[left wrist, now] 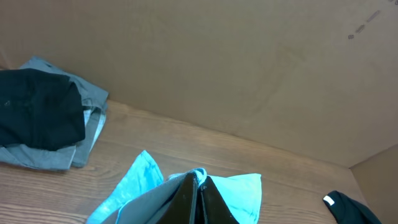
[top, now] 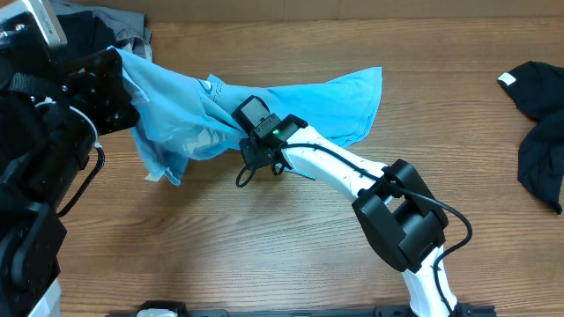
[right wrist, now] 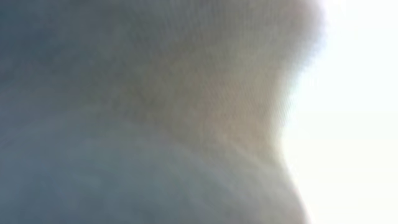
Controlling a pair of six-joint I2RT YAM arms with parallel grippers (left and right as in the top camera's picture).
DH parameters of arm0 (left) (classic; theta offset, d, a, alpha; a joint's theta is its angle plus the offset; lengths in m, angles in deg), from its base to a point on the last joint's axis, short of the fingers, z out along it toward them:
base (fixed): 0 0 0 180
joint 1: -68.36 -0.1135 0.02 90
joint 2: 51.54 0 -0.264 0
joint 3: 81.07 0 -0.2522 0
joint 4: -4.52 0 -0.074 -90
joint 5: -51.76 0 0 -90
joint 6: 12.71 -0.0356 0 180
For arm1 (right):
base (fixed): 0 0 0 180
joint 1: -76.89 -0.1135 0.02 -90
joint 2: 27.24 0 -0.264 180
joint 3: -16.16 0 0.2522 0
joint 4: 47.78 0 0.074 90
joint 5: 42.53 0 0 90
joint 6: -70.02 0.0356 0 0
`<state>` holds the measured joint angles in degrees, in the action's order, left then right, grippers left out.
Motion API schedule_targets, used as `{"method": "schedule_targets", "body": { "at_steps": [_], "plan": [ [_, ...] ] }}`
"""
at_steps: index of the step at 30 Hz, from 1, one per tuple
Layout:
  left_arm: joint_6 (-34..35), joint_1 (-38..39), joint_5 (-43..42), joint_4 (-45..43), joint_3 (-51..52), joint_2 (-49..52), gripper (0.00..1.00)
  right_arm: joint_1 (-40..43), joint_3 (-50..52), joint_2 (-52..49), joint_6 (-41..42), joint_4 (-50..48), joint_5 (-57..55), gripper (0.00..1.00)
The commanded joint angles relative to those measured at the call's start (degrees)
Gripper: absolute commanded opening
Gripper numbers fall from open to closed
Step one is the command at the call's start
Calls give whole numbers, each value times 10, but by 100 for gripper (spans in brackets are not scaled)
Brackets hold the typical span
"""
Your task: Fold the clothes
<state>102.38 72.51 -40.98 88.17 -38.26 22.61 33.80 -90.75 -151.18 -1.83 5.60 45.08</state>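
1. At the left-centre of the table (top: 264,255), the light-blue T-shirt (top: 308,97) lies spread, its left end lifted.
2. The left gripper (left wrist: 200,190) grasps that end.
3. The right gripper (top: 254,157) is clenched at the near hem.
4. Open wood lies in front.

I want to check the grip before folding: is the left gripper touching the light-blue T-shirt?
Touching. The left wrist view shows the left gripper closed, with the light-blue T-shirt pinched between its fingers.
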Motion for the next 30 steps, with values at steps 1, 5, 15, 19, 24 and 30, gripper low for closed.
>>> {"method": "schedule_targets", "body": {
  "at_steps": [1, 5, 15, 19, 24, 30],
  "plan": [
    [-13, 0, 19, -4, -13, -5, 4, 5, 5, -5, 20, -1, -21, 4],
    [-20, 0, 26, 3, -13, -4, 4, 7, 4, 5, 35, 4, -34, 4],
    [-20, 0, 79, 26, -13, 21, 4, 23, 4, 156, 74, 61, -103, 4],
    [-20, 0, 90, 35, -13, 41, 5, 31, 4, 238, 74, 77, -137, 4],
    [-20, 0, 123, 52, -13, 61, 5, 40, 4, 335, 74, 112, -199, 4],
    [-20, 0, 124, 50, -13, 62, 4, 42, 4, 433, 74, 163, -242, 4]
  ]
}}
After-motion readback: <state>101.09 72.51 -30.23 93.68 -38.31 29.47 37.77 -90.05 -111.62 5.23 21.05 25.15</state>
